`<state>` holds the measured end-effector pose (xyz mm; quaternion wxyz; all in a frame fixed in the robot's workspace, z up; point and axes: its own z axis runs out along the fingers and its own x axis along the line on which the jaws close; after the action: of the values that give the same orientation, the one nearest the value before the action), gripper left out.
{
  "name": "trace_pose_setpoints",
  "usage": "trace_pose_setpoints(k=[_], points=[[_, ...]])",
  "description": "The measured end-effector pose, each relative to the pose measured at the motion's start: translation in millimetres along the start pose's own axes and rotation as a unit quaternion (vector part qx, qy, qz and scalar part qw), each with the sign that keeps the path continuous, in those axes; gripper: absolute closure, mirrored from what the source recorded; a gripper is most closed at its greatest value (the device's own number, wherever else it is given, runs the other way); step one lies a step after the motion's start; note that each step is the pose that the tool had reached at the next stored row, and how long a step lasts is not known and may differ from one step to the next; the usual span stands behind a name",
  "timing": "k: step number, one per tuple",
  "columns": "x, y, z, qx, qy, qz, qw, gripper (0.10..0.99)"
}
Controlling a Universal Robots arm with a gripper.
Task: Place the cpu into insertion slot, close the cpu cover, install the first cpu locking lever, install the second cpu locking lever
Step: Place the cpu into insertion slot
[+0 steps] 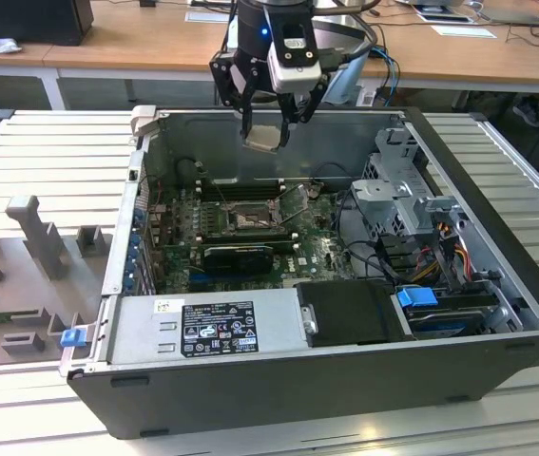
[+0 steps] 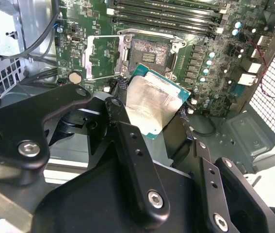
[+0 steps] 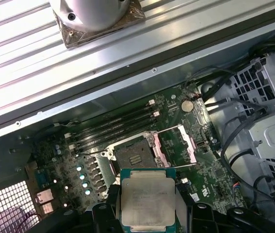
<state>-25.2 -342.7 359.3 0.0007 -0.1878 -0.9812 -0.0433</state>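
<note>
My gripper (image 1: 265, 125) hangs above the open computer case, shut on the cpu (image 1: 262, 139), a flat square chip with a pale metal face. In both wrist views the cpu (image 3: 147, 196) (image 2: 152, 107) sits between the black fingers (image 3: 104, 212), held in the air over the motherboard. Below it lies the insertion slot (image 3: 132, 156) (image 2: 149, 51) (image 1: 247, 220), a dark square socket with its pin field bare. The cpu cover (image 3: 177, 143) (image 2: 103, 57), a thin silver frame, stands swung open beside the slot.
Long black memory slots (image 3: 113, 128) run beside the socket. A power supply (image 1: 207, 328) fills the case's front, and a drive cage with cables (image 1: 407, 204) fills the exterior view's right. Grey fixtures (image 1: 36, 237) sit on the slatted table at the exterior view's left.
</note>
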Motion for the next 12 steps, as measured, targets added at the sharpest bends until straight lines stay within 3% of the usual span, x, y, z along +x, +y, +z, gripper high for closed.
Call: trace_pose_setpoints(k=[12], points=[[0.0,-0.1,1.5,-0.0001,-0.0001,0.001,1.0000,0.545]])
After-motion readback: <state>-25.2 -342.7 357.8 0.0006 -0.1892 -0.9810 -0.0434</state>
